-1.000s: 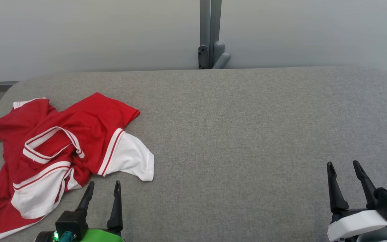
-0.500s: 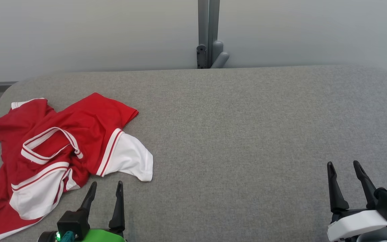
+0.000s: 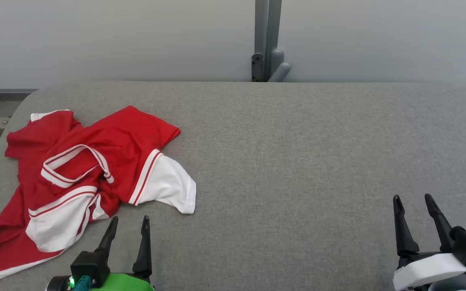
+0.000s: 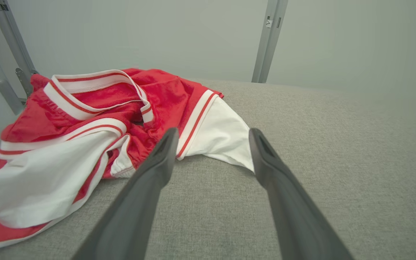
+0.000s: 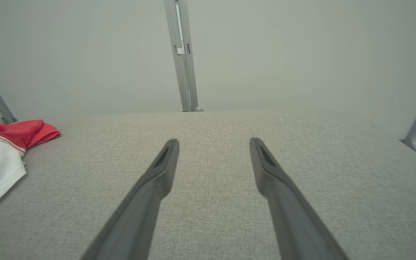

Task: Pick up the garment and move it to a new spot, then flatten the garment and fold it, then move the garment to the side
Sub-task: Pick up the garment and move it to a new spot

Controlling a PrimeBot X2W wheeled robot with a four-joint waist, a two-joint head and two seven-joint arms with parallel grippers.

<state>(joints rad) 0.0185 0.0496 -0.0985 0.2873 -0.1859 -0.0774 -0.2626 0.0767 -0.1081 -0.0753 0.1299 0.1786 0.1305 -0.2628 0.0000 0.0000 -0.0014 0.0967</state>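
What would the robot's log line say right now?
stage: pickup not begun | garment: crumpled, untouched | left hand: open, near garment | right hand: open, empty

There is one garment (image 3: 95,161), red with white, at nine o'clock on the single grey worktop (image 3: 297,161). It shows two white panels and one striped neckband (image 3: 53,178). There are two pincers, the left pincer (image 3: 130,220) at seven o'clock and the right pincer (image 3: 412,198) at five o'clock. Each has two dark fingers, four in all. One grey post (image 3: 267,36) stands at twelve o'clock in the head view. The right wrist view shows three metal struts (image 5: 181,54), at nine, twelve and three o'clock.
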